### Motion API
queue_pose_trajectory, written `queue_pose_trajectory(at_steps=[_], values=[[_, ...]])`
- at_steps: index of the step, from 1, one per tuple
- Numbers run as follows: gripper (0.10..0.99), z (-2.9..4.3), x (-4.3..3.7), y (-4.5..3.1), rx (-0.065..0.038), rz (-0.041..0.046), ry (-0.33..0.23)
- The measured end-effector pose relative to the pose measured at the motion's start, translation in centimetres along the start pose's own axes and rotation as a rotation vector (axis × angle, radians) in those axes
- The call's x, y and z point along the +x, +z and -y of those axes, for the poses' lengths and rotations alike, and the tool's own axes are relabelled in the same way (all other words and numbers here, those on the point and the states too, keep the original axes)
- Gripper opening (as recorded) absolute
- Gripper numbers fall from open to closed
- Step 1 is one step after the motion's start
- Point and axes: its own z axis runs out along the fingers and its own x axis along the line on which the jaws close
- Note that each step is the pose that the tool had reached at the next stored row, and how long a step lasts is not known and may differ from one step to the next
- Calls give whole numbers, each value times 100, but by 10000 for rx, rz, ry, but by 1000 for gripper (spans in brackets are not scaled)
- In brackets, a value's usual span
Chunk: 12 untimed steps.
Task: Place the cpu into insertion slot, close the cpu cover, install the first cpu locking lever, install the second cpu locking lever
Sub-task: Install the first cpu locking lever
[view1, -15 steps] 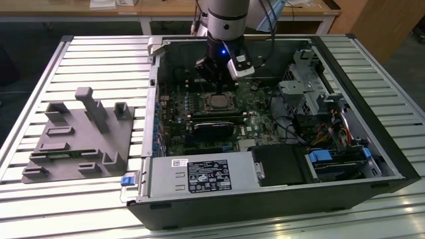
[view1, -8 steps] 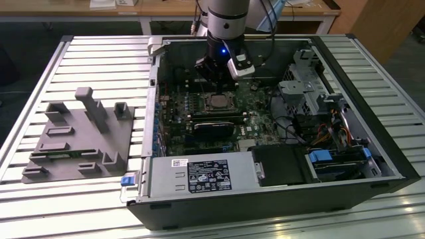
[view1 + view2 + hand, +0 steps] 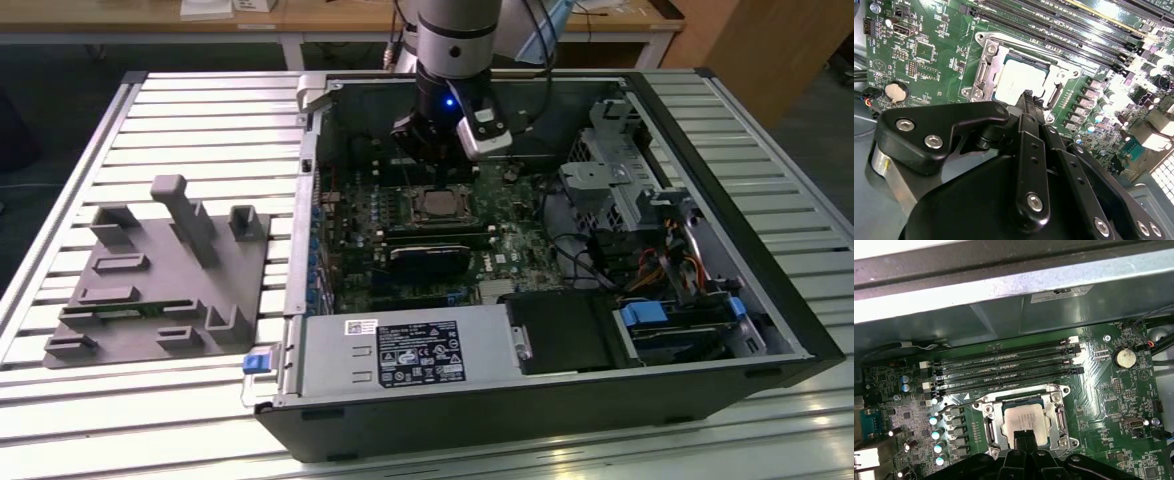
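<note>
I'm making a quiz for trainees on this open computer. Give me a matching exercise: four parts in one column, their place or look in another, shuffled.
1 chip
2 coin battery
3 memory slots
4 grey plastic stand

A long, black, in parallel rows
B outside the case, on the slatted table
C in the socket, silver top up
D round, silver, on the green board

Pairs: 1-C, 2-D, 3-A, 4-B.

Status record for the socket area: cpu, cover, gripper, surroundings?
cpu: lies flat, metal top showing through the cover's window
cpu cover: down, framing the chip
gripper: fingers shut, tip at the cover's rim; contact cannot be told
computer case: open, lying on slatted table
</note>
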Motion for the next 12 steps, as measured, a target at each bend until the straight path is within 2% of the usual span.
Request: queue_pose_trajectory(at_steps=[12], values=[[106,27,136,-1,0,0,0]])
